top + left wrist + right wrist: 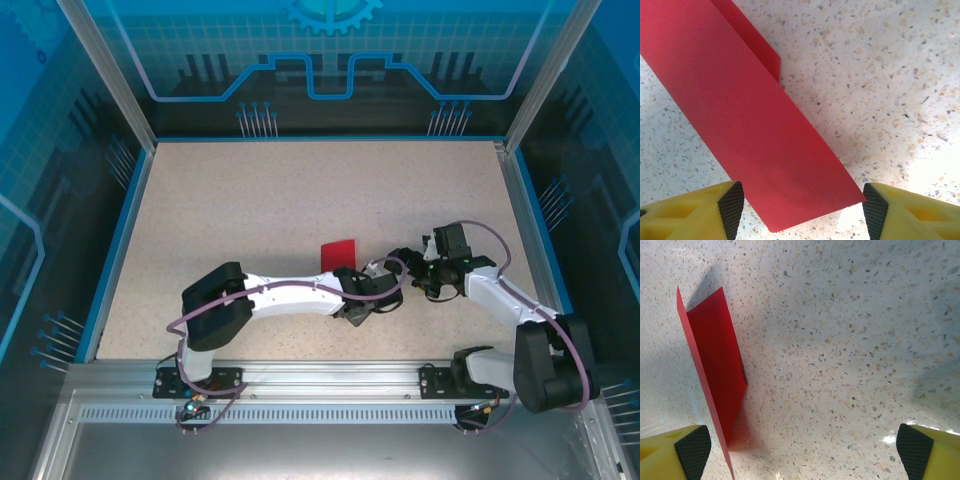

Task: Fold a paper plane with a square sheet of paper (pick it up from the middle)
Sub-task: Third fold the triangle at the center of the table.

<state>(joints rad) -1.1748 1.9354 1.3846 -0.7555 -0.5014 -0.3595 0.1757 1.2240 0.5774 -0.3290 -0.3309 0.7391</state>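
Thin bright-red folded paper sheet (755, 125): light, floppy, creases easy (prob slides on table (880, 75)), so pinch mid fold. L gripper (800, 207) jaws apart, straddling its end, unclamped; R gripper (805, 452) wide open, empty.

A speckled beige surface (300, 200) sits inside blue patterned panels (320, 60); aluminium posts (105, 70) rise at its far corners, brightly lit.

A speckled beige tabletop (300, 200) (edged by a blue rim (118, 250)) sits inside translucent blue walls (330, 60).
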